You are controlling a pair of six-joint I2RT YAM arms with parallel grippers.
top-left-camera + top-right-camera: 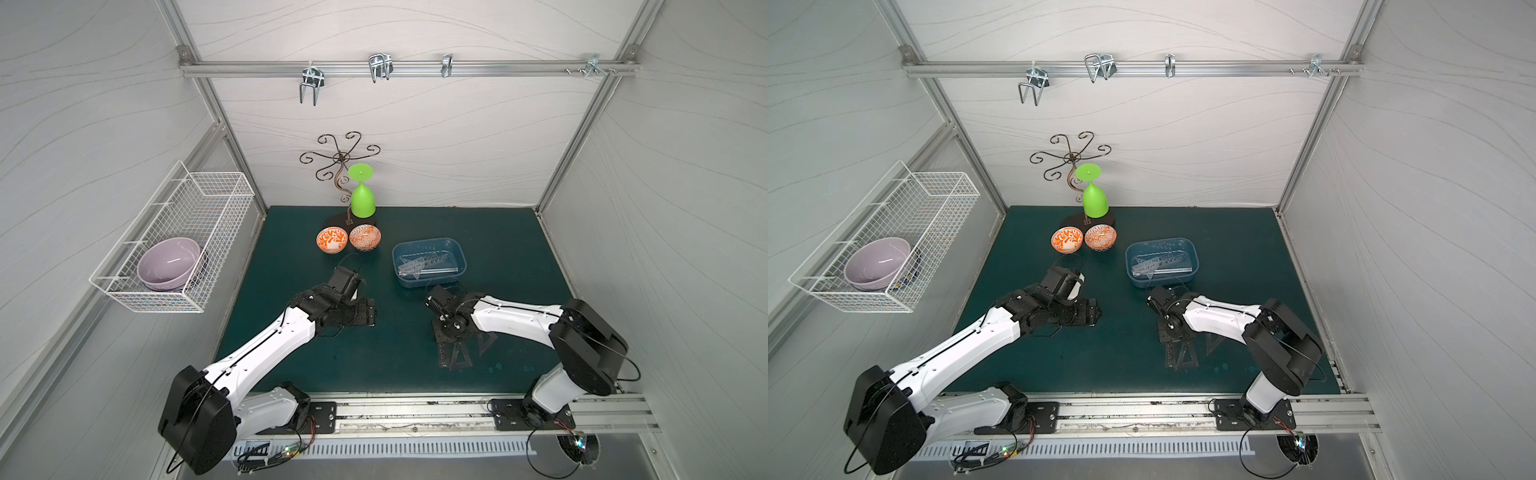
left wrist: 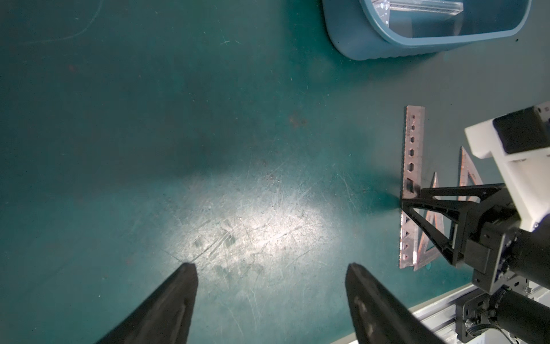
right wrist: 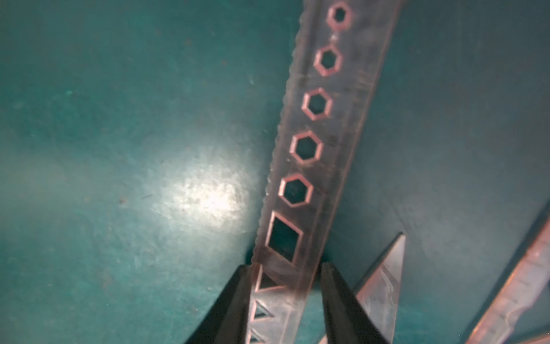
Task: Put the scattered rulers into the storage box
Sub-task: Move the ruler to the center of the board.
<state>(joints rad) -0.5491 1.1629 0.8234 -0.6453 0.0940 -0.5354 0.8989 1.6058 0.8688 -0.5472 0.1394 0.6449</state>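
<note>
Bearings are read in the top views from the centre of the green mat [image 1: 316, 365], with twelve o'clock at the back wall.

Storage box [image 1: 454, 248]: a blue tub standing upright on the mat at about one o'clock. Several clear rulers [image 1: 419, 266] lie overlapped inside it in both top views. Their number cannot be made out.

Rulers outside the box: three are seen, grouped at about five o'clock and flat on the mat.
- A long stencil ruler [image 3: 337, 128] with hexagon, square and triangle cut-outs and one serrated edge.
- A set square [image 3: 387, 277] just beside it.
- A second set square [image 2: 465, 168] near these, clear of the stencil ruler.

Right gripper [image 3: 285, 266]: down at the mat over the five o'clock group. Its jaws stand one at each long edge of the stencil ruler, by the triangle cut-outs, roughly the strip's width apart. Whether they pinch the strip or merely flank it cannot be told.

Left gripper [image 2: 270, 265]: near the centre, slightly toward nine o'clock, with its jaws wide apart over bare, scratched mat.

Other items:
- Two orange patterned bowls [image 1: 331, 240] sit side by side at eleven o'clock.
- An inverted green goblet [image 1: 362, 199] stands at eleven o'clock beside a scrolled metal stand [image 1: 340, 158].
- A white wire basket [image 1: 216, 195] on the wall at nine o'clock holds a lilac bowl [image 1: 168, 259].
</note>
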